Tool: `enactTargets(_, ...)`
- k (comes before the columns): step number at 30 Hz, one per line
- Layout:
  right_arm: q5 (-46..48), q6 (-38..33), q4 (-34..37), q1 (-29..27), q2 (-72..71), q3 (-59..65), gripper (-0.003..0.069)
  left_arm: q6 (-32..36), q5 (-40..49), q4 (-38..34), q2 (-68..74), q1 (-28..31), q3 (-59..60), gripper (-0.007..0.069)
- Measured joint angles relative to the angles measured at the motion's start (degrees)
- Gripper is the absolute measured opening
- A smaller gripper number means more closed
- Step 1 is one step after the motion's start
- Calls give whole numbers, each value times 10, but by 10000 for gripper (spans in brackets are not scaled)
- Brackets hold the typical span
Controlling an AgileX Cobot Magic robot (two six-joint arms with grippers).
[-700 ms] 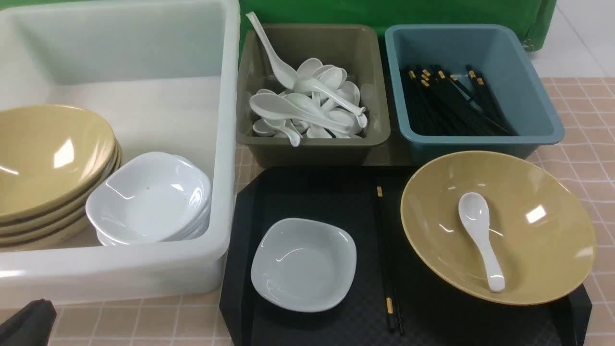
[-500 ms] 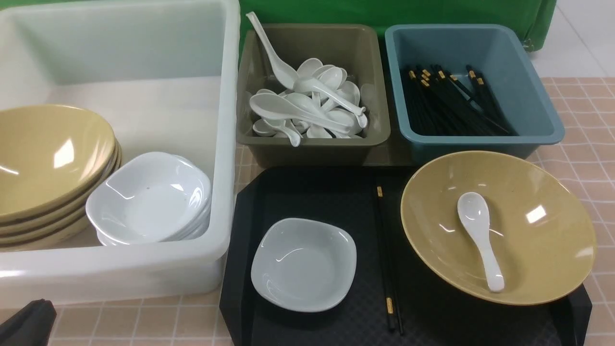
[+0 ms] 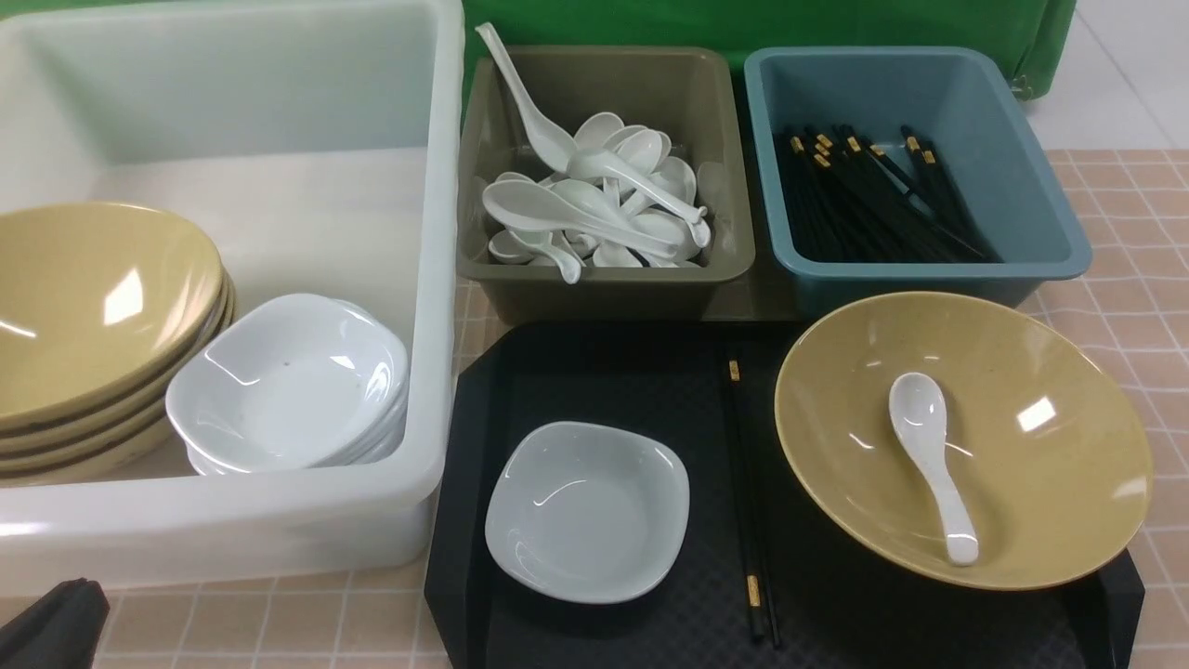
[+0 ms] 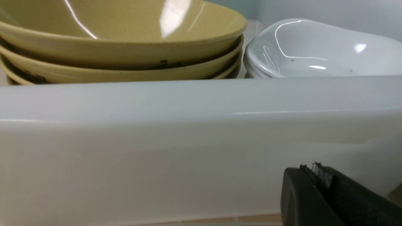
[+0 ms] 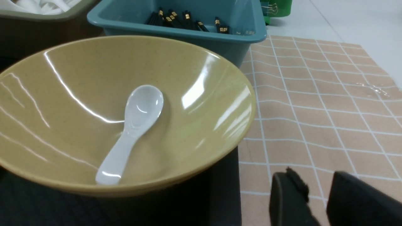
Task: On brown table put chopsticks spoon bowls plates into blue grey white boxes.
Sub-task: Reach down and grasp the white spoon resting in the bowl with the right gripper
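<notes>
On the black tray, a yellow bowl (image 3: 1022, 465) holds a white spoon (image 3: 932, 465); both show in the right wrist view, bowl (image 5: 194, 94) and spoon (image 5: 132, 128). A pair of black chopsticks (image 3: 751, 502) lies left of the bowl. A white plate (image 3: 587, 511) sits further left. My right gripper (image 5: 314, 175) hangs over the brown table (image 5: 314, 103), beside the bowl, its jaws a little apart and empty. My left gripper (image 4: 309, 168) is shut and empty, close to the white box's near wall (image 4: 188, 141); it shows at the front view's bottom left (image 3: 51, 623).
The white box (image 3: 437, 279) holds stacked yellow bowls (image 3: 93, 307) and stacked white plates (image 3: 288, 381). The olive-grey box (image 3: 604, 274) holds several spoons. The blue box (image 3: 1050, 223) holds several chopsticks. The black tray (image 3: 604, 372) lies in front of both small boxes.
The spoon in the yellow bowl has shifted very slightly to the right. Nothing else has moved.
</notes>
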Motion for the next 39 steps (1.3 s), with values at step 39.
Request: enactTargets(39,-486,286,-5,0,0,1,235,-119,-602,1,-1,0,-7,6)
